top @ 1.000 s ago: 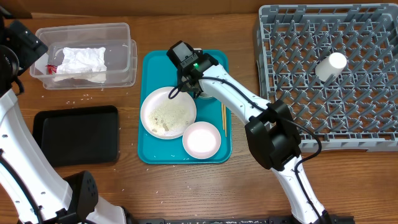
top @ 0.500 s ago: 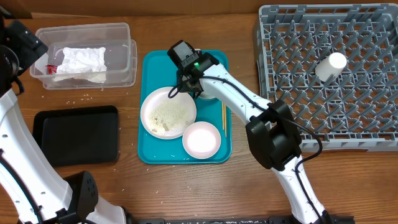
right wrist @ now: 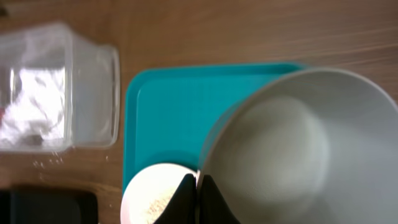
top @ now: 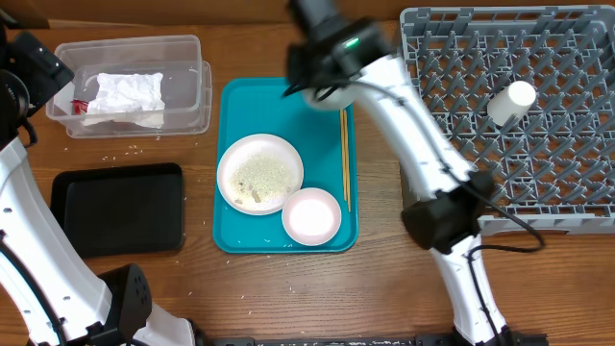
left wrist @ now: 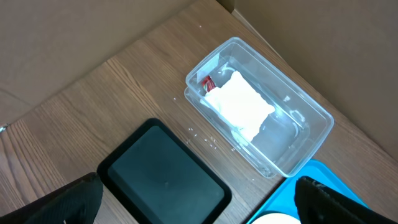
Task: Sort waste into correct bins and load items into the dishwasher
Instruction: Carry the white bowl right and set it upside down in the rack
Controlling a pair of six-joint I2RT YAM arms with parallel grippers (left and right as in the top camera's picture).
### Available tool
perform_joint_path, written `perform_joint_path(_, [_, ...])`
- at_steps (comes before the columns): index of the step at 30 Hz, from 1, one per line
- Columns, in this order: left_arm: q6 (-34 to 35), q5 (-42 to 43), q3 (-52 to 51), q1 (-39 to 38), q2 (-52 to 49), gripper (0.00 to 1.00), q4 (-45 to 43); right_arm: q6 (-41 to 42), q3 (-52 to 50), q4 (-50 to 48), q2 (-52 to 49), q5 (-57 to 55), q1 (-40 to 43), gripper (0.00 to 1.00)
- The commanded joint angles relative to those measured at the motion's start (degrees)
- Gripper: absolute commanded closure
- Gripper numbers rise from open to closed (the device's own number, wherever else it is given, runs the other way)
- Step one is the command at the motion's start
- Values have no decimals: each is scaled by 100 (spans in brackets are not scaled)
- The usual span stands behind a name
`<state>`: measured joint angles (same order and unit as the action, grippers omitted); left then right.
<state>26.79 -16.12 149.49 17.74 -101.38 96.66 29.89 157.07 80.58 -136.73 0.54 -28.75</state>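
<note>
Clamping the rim of the white cup [right wrist: 280, 143], the right claw [right wrist: 196, 188] holds it above the teal tray [right wrist: 168, 112].

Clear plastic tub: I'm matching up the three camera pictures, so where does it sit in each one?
Overhead: clear plastic tub at upper left, left of the teal tray.
Left wrist: clear plastic tub right of centre, lying diagonally.
Right wrist: clear plastic tub against the left edge, upper half, blurred.
Shared landmark: the black tray, near the tub in all three views.
</note>
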Motion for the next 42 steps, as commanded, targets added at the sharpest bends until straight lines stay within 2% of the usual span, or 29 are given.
perform_joint_path(1, [-44, -79, 22, 35, 13, 0, 0, 15, 927, 573, 463, 144, 778, 96])
perform_joint_path(5, [-44, -79, 22, 35, 13, 0, 0, 13, 1620, 1657, 516, 741, 1794, 96])
perform_joint_path(6, [-44, -79, 22, 35, 13, 0, 0, -654, 1639, 1648, 584, 1650, 2225, 96])
perform_joint_path(11, [-44, -79, 22, 35, 13, 0, 0, -787, 1639, 1650, 734, 3724, 3397, 96])
perform_joint_path(14, [-44, -79, 22, 35, 13, 0, 0, -796, 1578, 1650, 957, 4266, 3891, 96])
perform_joint_path(17, [-44, -79, 22, 35, 13, 0, 0, -1126, 1309, 1652, 1381, 4308, 4111, 97])
perform_joint_path(20, [-44, -79, 22, 35, 13, 0, 0, -1318, 568, 1650, 2098, 3794, 4170, 97])
perform_joint_path(23, [-44, -79, 22, 35, 13, 0, 0, -1366, -977, 1648, 3141, 2647, 4190, 96])
perform_joint_path(27, [-44, -79, 22, 35, 13, 0, 0, -1604, -2470, 1593, 3703, 2516, 4522, 96])
perform_joint_path(28, [-44, -79, 22, 35, 13, 0, 0, -1790, -2645, 1552, 3707, 2675, 4594, 96])
perform_joint_path(30, [-44, -79, 22, 35, 13, 0, 0, -2656, -3250, 1270, 3670, 3672, 4817, 96])
perform_joint_path(36, [-44, -79, 22, 35, 13, 0, 0, -3705, -4782, 343, 3305, 6070, 5261, 96])
perform_joint_path(39, [-44, -79, 22, 35, 13, 0, 0, -3825, -5405, -286, 3187, 7003, 5357, 96])
perform_joint_path(42, [-44, -79, 22, 35, 13, 0, 0, -3713, -5842, -824, 3045, 7383, 5429, 96])
